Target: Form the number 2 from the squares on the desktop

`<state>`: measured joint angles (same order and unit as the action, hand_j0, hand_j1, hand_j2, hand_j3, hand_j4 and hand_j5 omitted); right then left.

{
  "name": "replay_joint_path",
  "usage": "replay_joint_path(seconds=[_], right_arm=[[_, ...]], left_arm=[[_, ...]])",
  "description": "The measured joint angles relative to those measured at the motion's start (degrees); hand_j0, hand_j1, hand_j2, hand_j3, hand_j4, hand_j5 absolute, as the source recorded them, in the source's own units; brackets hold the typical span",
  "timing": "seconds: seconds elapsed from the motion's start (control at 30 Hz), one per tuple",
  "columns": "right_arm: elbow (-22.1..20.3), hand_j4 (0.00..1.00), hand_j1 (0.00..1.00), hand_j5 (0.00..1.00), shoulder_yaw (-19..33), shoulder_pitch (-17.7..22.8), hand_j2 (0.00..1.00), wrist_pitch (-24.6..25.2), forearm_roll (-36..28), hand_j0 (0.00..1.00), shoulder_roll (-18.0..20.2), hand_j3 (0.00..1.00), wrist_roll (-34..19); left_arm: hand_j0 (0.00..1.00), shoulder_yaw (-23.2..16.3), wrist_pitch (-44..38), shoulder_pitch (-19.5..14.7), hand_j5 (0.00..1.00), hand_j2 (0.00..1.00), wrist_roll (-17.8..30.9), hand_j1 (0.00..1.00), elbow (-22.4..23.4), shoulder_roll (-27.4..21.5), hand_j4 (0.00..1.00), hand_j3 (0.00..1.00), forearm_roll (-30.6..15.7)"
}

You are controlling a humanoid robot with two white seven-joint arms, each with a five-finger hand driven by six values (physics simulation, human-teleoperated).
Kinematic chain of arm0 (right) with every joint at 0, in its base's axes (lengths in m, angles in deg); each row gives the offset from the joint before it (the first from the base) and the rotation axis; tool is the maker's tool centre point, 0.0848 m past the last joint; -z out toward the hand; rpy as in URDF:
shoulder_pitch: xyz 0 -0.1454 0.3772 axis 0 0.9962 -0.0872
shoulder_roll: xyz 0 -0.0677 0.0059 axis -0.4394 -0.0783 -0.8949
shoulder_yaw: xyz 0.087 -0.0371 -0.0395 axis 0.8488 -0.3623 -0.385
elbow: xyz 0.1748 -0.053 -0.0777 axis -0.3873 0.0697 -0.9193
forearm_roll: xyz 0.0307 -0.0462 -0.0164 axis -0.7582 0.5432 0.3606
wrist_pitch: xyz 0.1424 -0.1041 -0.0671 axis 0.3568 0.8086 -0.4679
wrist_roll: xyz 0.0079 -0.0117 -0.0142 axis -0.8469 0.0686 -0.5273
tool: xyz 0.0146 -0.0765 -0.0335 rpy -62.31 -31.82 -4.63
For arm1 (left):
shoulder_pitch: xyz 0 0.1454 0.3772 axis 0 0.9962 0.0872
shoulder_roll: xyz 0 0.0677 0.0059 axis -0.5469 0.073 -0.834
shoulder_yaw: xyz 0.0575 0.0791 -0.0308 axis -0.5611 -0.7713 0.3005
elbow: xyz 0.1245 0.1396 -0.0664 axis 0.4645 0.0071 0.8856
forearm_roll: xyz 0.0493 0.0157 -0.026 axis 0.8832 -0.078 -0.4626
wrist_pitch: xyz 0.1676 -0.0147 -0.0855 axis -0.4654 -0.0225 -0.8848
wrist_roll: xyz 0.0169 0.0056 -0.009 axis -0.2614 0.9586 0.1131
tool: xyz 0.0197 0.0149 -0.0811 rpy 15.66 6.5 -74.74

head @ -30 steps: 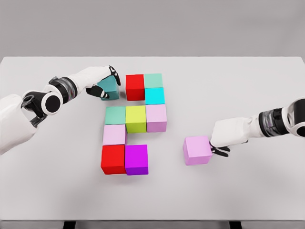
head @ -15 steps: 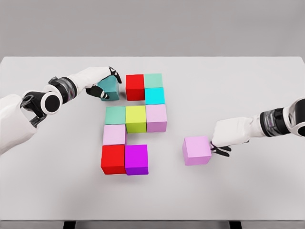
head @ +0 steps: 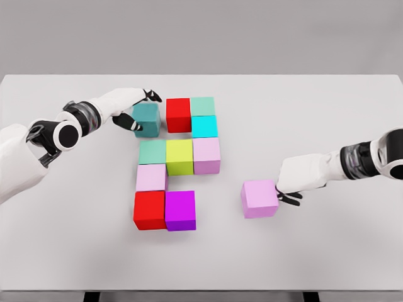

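Note:
A dark teal cube (head: 146, 118) sits flat on the white table (head: 327, 107), just left of the red cube (head: 178, 114) in the top row. My left hand (head: 140, 111) hovers at it, fingers spread behind its back edge and thumb by its left face. A pink cube (head: 259, 198) lies alone at the right. My right hand (head: 291, 189) has its curled fingers pressed against that cube's right side, not around it.
The figure also holds a mint cube (head: 203, 106), cyan cube (head: 204, 126), green cube (head: 152, 151), yellow-green cube (head: 179, 156), lilac cube (head: 206, 155), pale pink cube (head: 151, 177), a lower red cube (head: 149, 209) and a magenta cube (head: 180, 209).
The teal cube went from tilted in the left hand to flat, closer to the red cube, and the fingers lifted off it. The right hand nudged the pink cube slightly left.

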<state>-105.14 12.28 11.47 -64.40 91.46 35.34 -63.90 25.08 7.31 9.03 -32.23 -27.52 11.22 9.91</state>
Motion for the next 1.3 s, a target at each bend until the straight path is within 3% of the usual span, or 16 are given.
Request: replay_joint_path(seconds=[0.47, 0.6, 1.0, 1.3], right_arm=[[-1.02, 0.12, 0.12, 0.12, 0.03, -0.09, 0.12, 0.02, -0.15, 0.12, -0.38, 0.12, -0.01], [-0.93, 0.12, 0.12, 0.12, 0.03, 0.00, 0.12, 0.01, -0.18, 0.12, -0.49, 0.12, 0.00], [1.62, 0.12, 0.12, 0.12, 0.11, 0.00, 0.12, 0.00, -0.05, 0.12, -0.44, 0.12, 0.00], [0.55, 0.12, 0.12, 0.12, 0.04, -0.09, 0.12, 0.00, -0.05, 0.12, -1.97, 0.12, 0.00]], left_arm=[[0.88, 0.49, -0.13, 0.00, 0.88, 0.88, -0.13, 0.88, 0.12, -0.27, 0.88, 0.88, -0.05], [1.00, 0.54, -0.08, 0.44, 1.00, 1.00, -0.16, 1.00, 0.12, -0.27, 1.00, 1.00, -0.45], [1.00, 0.78, 0.00, 0.61, 1.00, 1.00, -0.57, 1.00, 0.38, 0.06, 1.00, 1.00, -1.58], [1.00, 1.09, 0.34, 0.62, 1.00, 1.00, -0.80, 1.00, 2.83, 1.36, 1.00, 1.00, -2.13]])
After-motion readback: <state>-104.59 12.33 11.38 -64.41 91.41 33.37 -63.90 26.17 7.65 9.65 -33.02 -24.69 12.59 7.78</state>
